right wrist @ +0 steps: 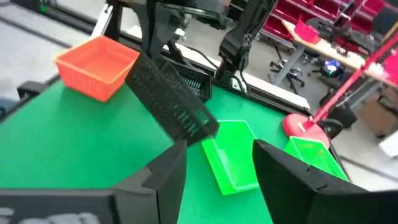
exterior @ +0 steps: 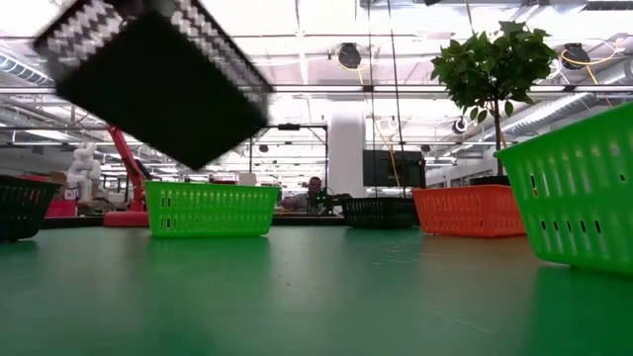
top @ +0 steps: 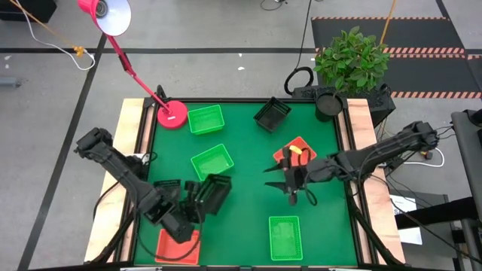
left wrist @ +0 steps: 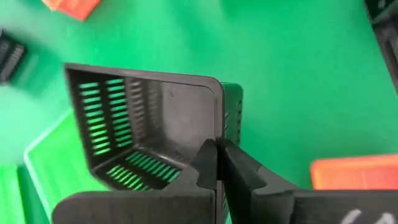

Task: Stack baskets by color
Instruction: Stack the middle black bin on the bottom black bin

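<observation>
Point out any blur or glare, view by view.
Low view: the black basket held aloft is smeared, ceiling lights glare white. Left wrist view: the orange basket at the edge is blurred. High view: sharp, evenly lit.

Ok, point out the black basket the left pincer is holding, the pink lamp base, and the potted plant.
black basket [left wrist: 155,118]: left wrist view, inner back wall.
pink lamp base [top: 172,115]: high view, top of the round base.
potted plant [top: 352,59]: high view, middle of the foliage.
</observation>
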